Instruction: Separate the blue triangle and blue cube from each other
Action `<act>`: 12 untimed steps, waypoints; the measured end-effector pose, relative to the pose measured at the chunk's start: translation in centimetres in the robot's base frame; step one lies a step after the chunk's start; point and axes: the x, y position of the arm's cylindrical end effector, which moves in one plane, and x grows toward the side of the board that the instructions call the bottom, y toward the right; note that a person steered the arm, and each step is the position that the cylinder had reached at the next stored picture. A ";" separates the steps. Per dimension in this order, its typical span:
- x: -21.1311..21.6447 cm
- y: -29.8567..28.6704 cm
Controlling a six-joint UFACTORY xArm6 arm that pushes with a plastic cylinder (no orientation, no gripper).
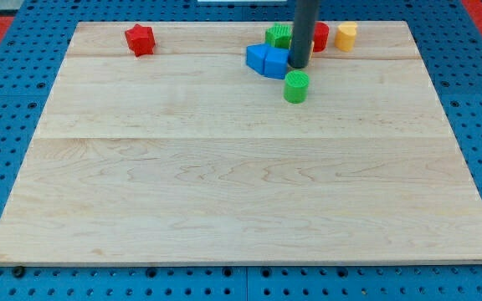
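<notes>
Two blue blocks touch each other near the view's top centre: the blue triangle (pixel 258 58) on the left and the blue cube (pixel 276 63) on the right. My tip (pixel 298 65) stands right against the right side of the blue cube. The dark rod rises from there to the view's top and hides part of the blocks behind it.
A green cylinder (pixel 296 86) sits just below my tip. A green block (pixel 279 36) and a red block (pixel 319 36) lie behind the rod, with a yellow block (pixel 346 36) to their right. A red star (pixel 140 39) lies at the top left. The wooden board (pixel 241 192) lies on a blue pegboard.
</notes>
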 end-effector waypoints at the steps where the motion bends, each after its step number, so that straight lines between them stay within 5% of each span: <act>1: -1.0 -0.9; 3: -0.7 -9.7; 5: 5.8 -10.9; 7: -0.3 -11.2; 8: 0.9 -11.5; 10: -0.2 -21.5; 12: -0.2 -17.2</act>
